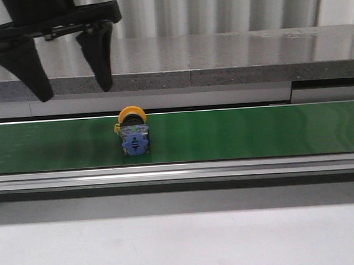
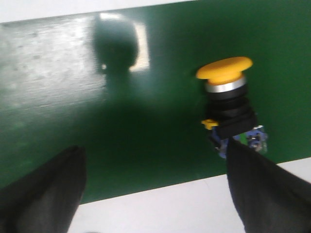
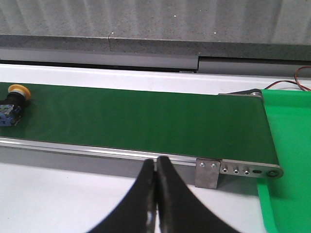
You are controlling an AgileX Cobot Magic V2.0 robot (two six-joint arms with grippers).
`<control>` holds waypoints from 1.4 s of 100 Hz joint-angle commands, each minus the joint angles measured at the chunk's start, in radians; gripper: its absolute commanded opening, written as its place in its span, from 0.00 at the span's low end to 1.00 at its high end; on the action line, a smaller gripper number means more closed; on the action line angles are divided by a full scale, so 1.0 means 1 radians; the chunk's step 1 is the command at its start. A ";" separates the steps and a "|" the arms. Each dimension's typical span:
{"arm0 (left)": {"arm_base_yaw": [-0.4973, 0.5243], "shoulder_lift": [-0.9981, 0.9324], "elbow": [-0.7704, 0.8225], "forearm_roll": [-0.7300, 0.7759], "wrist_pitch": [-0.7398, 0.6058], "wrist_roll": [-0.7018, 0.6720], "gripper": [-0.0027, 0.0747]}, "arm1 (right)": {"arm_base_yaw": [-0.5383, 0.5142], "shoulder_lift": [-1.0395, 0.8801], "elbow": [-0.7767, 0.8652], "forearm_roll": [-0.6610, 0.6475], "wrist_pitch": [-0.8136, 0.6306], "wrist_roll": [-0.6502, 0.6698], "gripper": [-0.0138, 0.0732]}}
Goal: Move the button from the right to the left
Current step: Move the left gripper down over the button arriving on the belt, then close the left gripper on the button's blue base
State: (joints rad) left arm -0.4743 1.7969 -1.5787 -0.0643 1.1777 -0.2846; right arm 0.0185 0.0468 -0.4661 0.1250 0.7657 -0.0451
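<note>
Button (image 1: pixel 133 131) lying on its side on the green belt (image 1: pixel 254 131), left of the belt's middle in the front view, yellow head toward the far edge, blue-grey block toward the near edge. Left gripper (image 1: pixel 63 61) hanging above and to the left of the button, fingers (image 1: pixel 101 53) spread wide, holding nothing, apart from the button. In the left wrist view, same gripper (image 2: pixel 160 194) open over the belt (image 2: pixel 146 145), button (image 2: pixel 231 107) close beside one finger (image 2: pixel 265 189), yellow head, silver ring and black body clear, block partly hidden behind that finger; touching or not, cannot tell. Right gripper (image 3: pixel 156 199) pressed together, fingers meeting with nothing between them, hovering over the pale table (image 3: pixel 58 194) on the near side of the belt (image 3: pixel 146 121). In that view, button (image 3: pixel 13 102) well apart, far down the belt toward its left end. Bright green tray (image 3: pixel 289 160) at the belt's right end, thin wires (image 3: pixel 291 85) beyond it. Grey stone ledge (image 1: pixel 220 59) running along the far side of the belt, corrugated wall behind.
</note>
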 commanded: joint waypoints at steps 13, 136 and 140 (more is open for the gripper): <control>-0.047 0.013 -0.080 -0.079 0.018 -0.019 0.77 | -0.001 0.014 -0.020 0.010 -0.075 -0.008 0.08; -0.045 0.105 -0.122 -0.058 0.073 -0.037 0.20 | -0.001 0.014 -0.020 0.010 -0.075 -0.008 0.08; -0.045 0.099 -0.142 -0.058 0.073 -0.037 0.20 | -0.001 0.014 -0.020 0.010 -0.075 -0.008 0.08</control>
State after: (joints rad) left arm -0.5162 1.9493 -1.6607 -0.1051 1.2280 -0.3102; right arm 0.0185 0.0468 -0.4661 0.1250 0.7657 -0.0451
